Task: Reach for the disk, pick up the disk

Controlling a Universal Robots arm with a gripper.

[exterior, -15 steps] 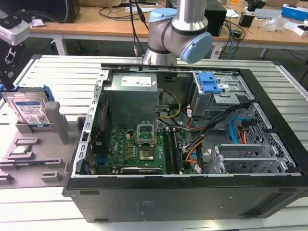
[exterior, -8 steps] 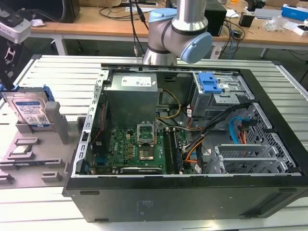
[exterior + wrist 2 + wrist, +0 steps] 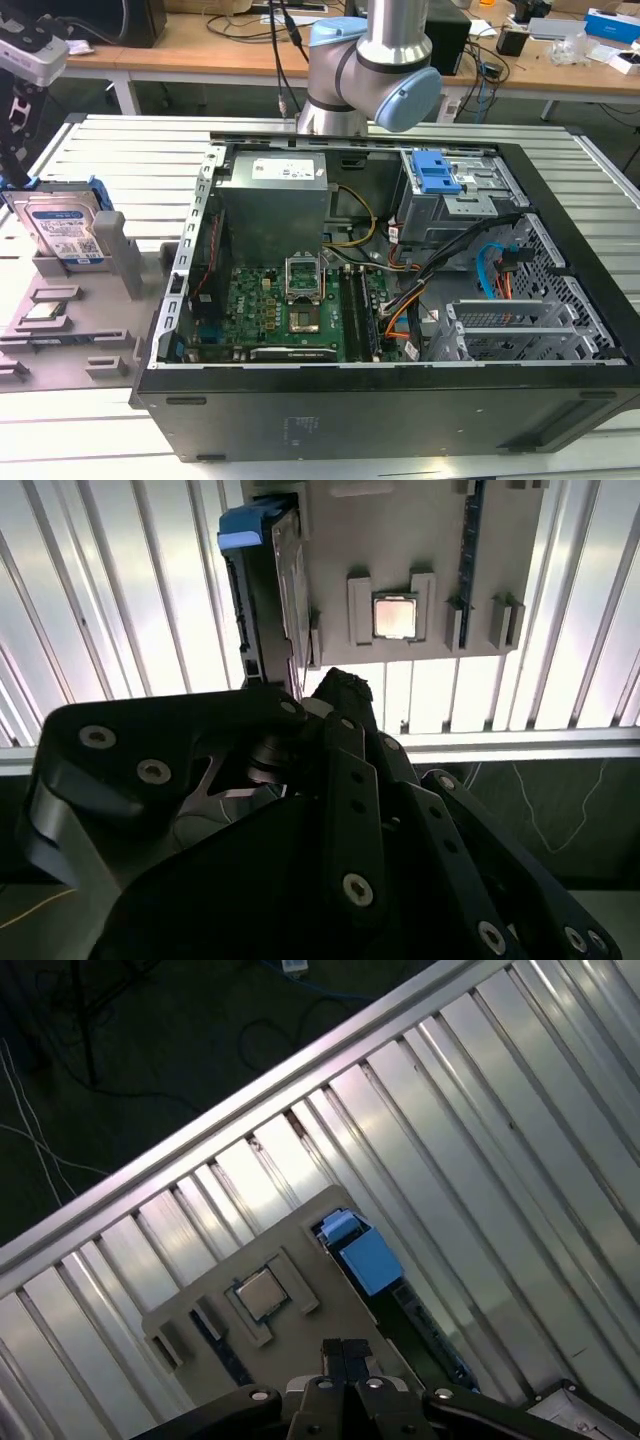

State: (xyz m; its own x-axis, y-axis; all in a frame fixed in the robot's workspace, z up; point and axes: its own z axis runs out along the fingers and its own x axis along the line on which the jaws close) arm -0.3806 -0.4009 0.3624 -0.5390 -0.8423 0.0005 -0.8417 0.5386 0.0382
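I see the disk [image 3: 65,232] standing on edge in a slot of the grey holder tray [image 3: 110,345], which also has a processor chip [image 3: 392,615] seated in a square pocket. The gripper [image 3: 345,1352] hangs close over the disk, its pads pressed together on nothing (clearest in the first wrist view). Beside the tray, the open computer case [image 3: 380,410] holds a motherboard [image 3: 280,310] and a drive cage [image 3: 450,200].

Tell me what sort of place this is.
Probably a robotics lab: a robot arm at a slatted metal table, an open computer case on it, and cluttered wooden workbenches behind.
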